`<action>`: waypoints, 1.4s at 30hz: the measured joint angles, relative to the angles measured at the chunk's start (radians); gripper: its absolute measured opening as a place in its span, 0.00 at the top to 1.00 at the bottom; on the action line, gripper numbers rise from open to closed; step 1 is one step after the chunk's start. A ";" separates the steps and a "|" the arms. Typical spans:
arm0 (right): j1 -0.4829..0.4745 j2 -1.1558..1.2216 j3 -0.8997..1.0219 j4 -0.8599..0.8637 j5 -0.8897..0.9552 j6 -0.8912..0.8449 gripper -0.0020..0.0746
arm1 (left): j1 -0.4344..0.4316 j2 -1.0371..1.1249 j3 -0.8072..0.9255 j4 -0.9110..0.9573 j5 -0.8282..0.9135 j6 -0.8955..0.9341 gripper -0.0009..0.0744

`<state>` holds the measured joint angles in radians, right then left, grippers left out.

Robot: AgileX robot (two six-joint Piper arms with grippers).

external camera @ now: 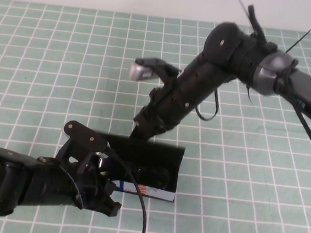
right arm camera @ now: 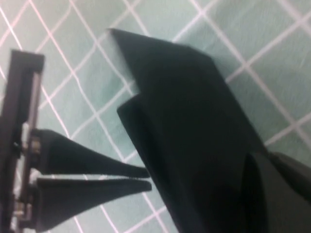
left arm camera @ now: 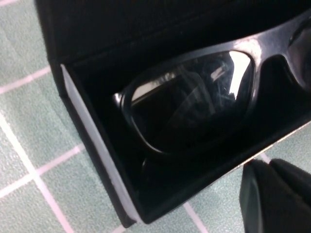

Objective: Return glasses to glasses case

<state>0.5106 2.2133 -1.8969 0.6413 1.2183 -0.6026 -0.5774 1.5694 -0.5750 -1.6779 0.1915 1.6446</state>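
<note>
The glasses case (external camera: 149, 192) lies open at the front middle of the mat, its printed edge facing me. The black glasses (external camera: 159, 177) lie inside it; the left wrist view shows one dark lens and frame (left arm camera: 194, 107) within the case walls (left arm camera: 92, 145). My right gripper (external camera: 141, 130) reaches down from the upper right and is shut and empty near the far edge of the raised flap lid (external camera: 160, 153); the lid fills the right wrist view (right arm camera: 184, 111). My left gripper (external camera: 111, 199) is shut and empty, low beside the case's front left corner (left arm camera: 274, 196).
The green checked mat (external camera: 49, 73) covers the table on all sides. The left arm's cable (external camera: 141, 214) hangs over the case's front edge. The left gripper's closed fingers (right arm camera: 97, 167) show in the right wrist view beside the lid.
</note>
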 joint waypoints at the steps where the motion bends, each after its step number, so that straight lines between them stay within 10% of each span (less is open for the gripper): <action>1: 0.003 0.000 0.013 0.000 -0.002 -0.004 0.99 | 0.000 0.000 0.000 0.000 0.000 0.000 0.99; 25: 0.023 -0.323 0.118 -0.028 -0.123 -0.147 0.99 | 0.000 -0.272 -0.060 0.234 0.259 0.064 0.99; 36: 0.016 -0.577 0.118 -0.086 -0.228 -0.148 0.99 | -0.002 -0.450 -0.374 1.018 0.943 -0.455 0.99; 42: 0.016 -0.690 0.152 -0.148 -0.223 -0.139 0.99 | 0.069 -0.528 -0.425 1.399 0.876 -0.781 0.99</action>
<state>0.5263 1.5231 -1.7450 0.4932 0.9950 -0.7412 -0.5085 1.0414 -0.9998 -0.2784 1.0674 0.8634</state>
